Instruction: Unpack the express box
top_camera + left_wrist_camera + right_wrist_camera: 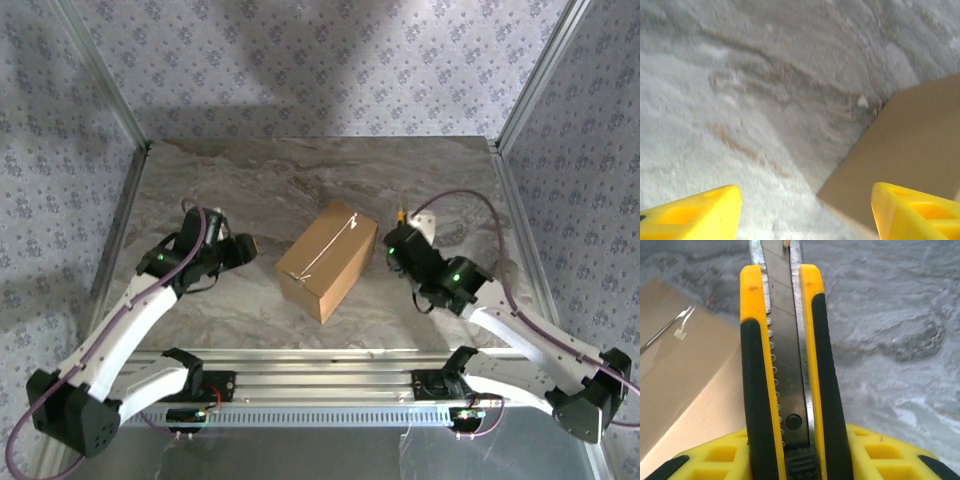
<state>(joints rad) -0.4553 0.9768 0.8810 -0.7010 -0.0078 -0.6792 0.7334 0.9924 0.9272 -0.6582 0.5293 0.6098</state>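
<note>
Express box (328, 258) in the middle of the marble table (250, 180), between the arms, flaps down, tape seam (331, 243) intact. Right gripper (795, 452) clamped on utility knife (785, 350), just beside box's right edge. Left gripper (805, 210) spread, empty, near box's left side. Step in hand: approach with knife, cut not yet begun. Next move, by my judgement: blade tip onto seam, left gripper steadying carton

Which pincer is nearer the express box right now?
Right, by a little. The right pincer, shut on the utility knife, sits just off the right side of the express box. The left pincer, open, hangs off its left side across a wider gap.
</note>
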